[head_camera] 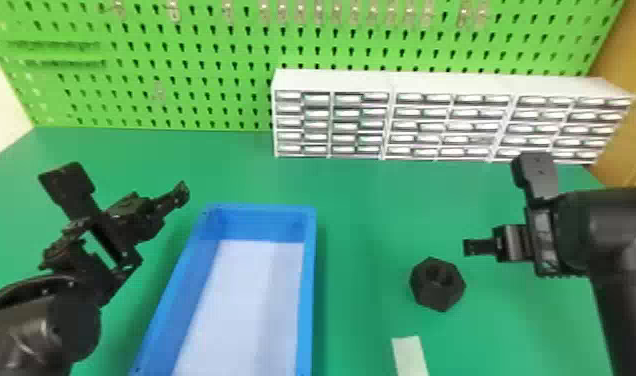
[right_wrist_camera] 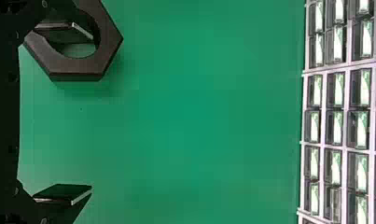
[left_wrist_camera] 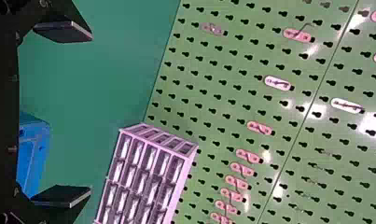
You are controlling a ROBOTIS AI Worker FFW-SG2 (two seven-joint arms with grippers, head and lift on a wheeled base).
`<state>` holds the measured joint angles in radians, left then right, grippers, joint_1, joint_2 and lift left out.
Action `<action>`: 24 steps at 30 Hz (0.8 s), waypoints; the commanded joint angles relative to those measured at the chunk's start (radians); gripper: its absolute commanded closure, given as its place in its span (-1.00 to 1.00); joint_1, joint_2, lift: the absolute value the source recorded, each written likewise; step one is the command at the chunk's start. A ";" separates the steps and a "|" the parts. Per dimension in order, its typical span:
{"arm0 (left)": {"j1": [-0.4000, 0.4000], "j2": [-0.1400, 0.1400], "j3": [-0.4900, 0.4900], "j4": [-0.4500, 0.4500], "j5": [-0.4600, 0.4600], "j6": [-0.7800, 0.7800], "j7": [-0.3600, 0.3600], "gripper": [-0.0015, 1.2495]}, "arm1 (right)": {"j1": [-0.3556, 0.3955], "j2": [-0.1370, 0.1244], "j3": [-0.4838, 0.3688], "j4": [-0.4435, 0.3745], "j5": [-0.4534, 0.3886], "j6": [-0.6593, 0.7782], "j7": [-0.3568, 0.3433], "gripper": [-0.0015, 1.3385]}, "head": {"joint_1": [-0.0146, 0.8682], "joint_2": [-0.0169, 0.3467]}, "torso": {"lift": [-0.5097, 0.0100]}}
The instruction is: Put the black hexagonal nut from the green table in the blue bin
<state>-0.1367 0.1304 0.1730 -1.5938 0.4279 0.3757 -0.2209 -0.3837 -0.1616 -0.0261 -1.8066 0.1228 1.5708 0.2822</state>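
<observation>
The black hexagonal nut (head_camera: 424, 295) lies on the green table (head_camera: 367, 215), right of the blue bin (head_camera: 312, 280), whose white floor holds nothing. Up and to the right of the nut is my right gripper (head_camera: 500, 207), open and apart from it. Beyond the bin's left side my left gripper (head_camera: 123, 184) stands open and idle. In the right wrist view the nut (right_wrist_camera: 76, 69) appears behind one finger of the right gripper (right_wrist_camera: 91, 113), with nothing held. The left wrist view has the left gripper (left_wrist_camera: 90, 113) spread wide, part of the bin (left_wrist_camera: 35, 149) beyond it.
A white drawer cabinet (head_camera: 447, 86) stands along the table's back edge, before a green pegboard (head_camera: 192, 65) with hooks. Nearer than the nut, a pale strip (head_camera: 410, 354) lies on the table. Green tabletop separates the bin from the nut.
</observation>
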 commanded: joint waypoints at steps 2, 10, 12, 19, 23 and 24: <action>-0.003 0.000 -0.004 0.000 0.000 0.000 0.000 -0.80 | 0.000 0.014 -0.003 0.013 0.015 0.001 0.000 -0.76 | 0.54 -0.73 | 0.58; -0.006 0.000 -0.009 0.000 -0.001 0.000 0.000 -0.80 | 0.002 0.024 0.002 0.027 0.035 0.001 0.000 -0.76 | 0.54 -0.73 | 0.58; -0.006 -0.001 -0.009 0.000 -0.001 0.000 0.000 -0.80 | 0.002 0.027 0.006 0.035 0.035 0.001 0.000 -0.76 | 0.54 -0.73 | 0.58; -0.007 -0.001 -0.012 0.000 -0.003 0.000 0.000 -0.80 | -0.003 0.034 0.029 0.062 0.035 0.001 0.000 -0.76 | 0.54 -0.73 | 0.58; -0.007 -0.001 -0.012 0.000 -0.003 0.000 0.000 -0.80 | -0.004 0.036 0.040 0.067 0.034 0.000 0.000 -0.76 | 0.54 -0.73 | 0.58; -0.007 -0.001 -0.012 0.000 -0.003 0.000 0.000 -0.80 | -0.004 0.034 0.041 0.069 0.034 0.000 0.000 -0.76 | 0.54 -0.73 | 0.58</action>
<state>-0.1440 0.1291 0.1610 -1.5938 0.4249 0.3758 -0.2209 -0.3869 -0.1273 0.0068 -1.7429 0.1575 1.5708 0.2822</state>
